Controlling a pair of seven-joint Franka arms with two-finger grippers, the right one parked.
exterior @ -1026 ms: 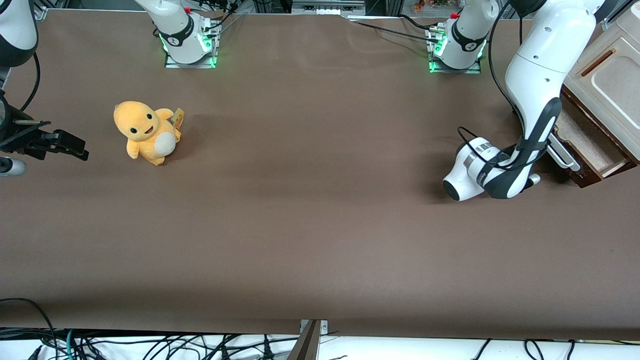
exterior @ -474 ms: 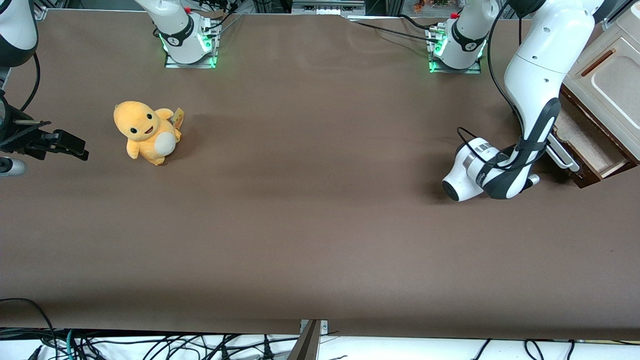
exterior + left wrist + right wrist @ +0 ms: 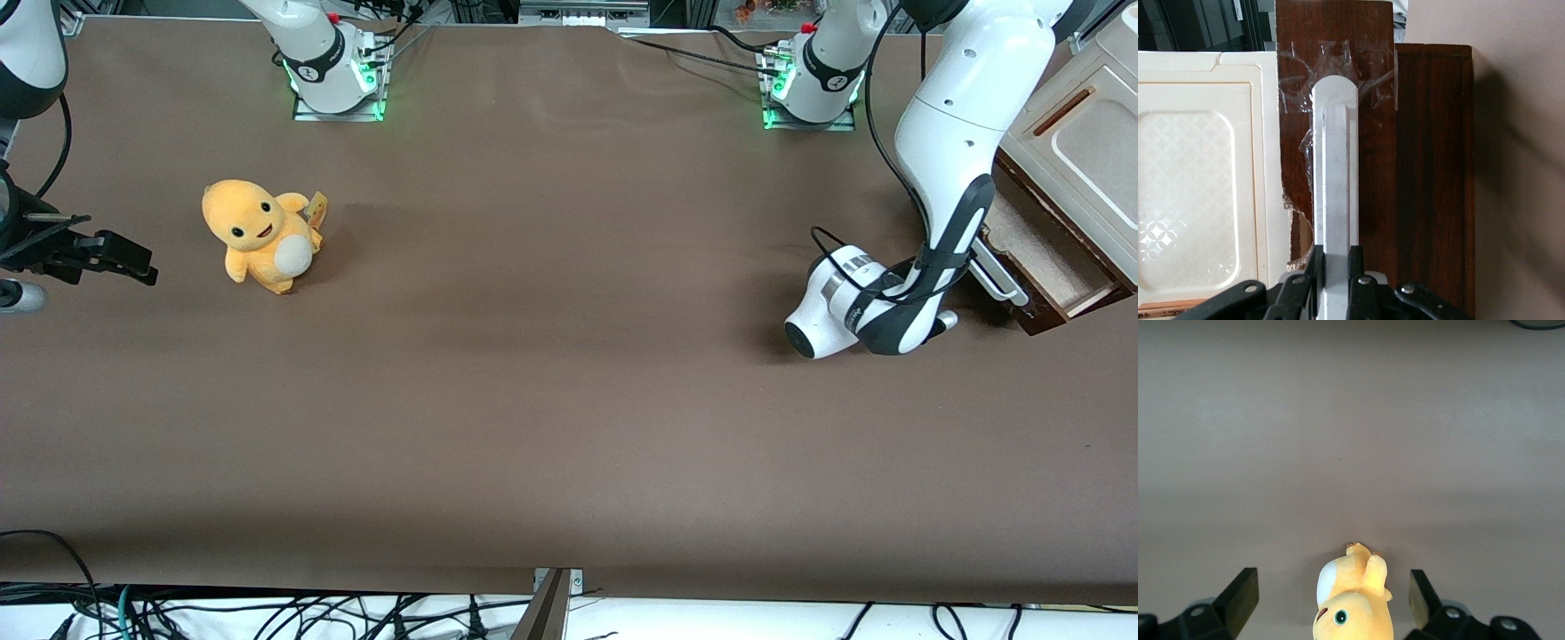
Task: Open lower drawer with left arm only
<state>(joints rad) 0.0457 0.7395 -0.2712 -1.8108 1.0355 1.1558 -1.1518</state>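
The gripper is clamped on the silver handle of the lower drawer, the bar running crosswise between its fingers. The drawer sits at the working arm's end of the worktop, partly pulled out beneath the cream drawer. The left arm stands directly in front of it, so pulling straight back along the drawer's slide should open it further.

A brown tabletop fills the scene under even, soft light. Tangled black cables lie along its edge nearest the front camera, over a white surface.
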